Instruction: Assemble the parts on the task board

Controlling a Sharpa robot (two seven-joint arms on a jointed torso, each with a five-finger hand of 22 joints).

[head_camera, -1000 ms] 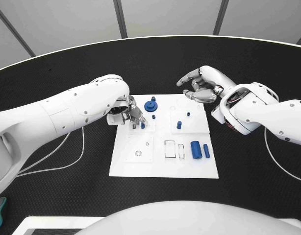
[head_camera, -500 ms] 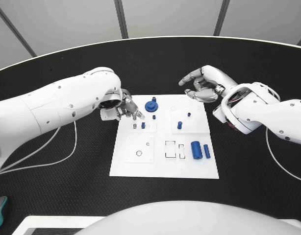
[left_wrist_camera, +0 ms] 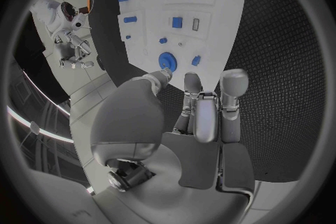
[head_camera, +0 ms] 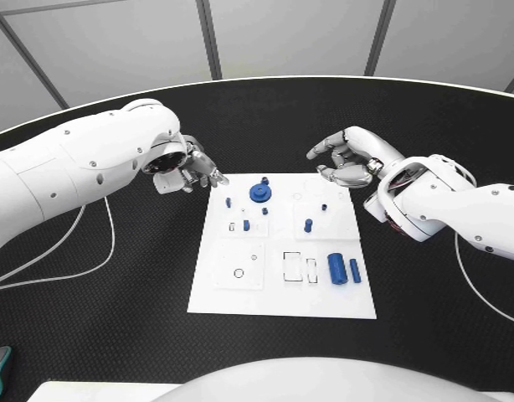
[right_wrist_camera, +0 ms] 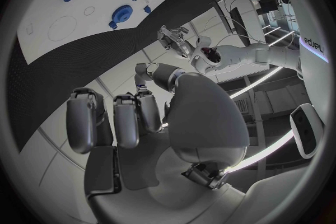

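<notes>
- White task board (head_camera: 279, 293) lies mid-bench (head_camera: 450, 126), blue parts (head_camera: 343, 270) scattered across it.
- My left robot hand (head_camera: 188, 173) hovers just off the board's far left corner, fingers loosely apart, holding nothing.
- My right robot hand (head_camera: 347, 159) hangs beyond the far right corner, fingers curled inward, empty.

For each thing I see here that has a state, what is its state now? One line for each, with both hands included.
left hand: holds nothing, hovers off the board's far left corner.
right hand: fingers curled in, holds nothing, hovers off the board's far right corner.
task board: lies flat on the table.
round blue part: stands on the board near its far edge.
two blue cylinders: lie side by side on the board's right part.
</notes>
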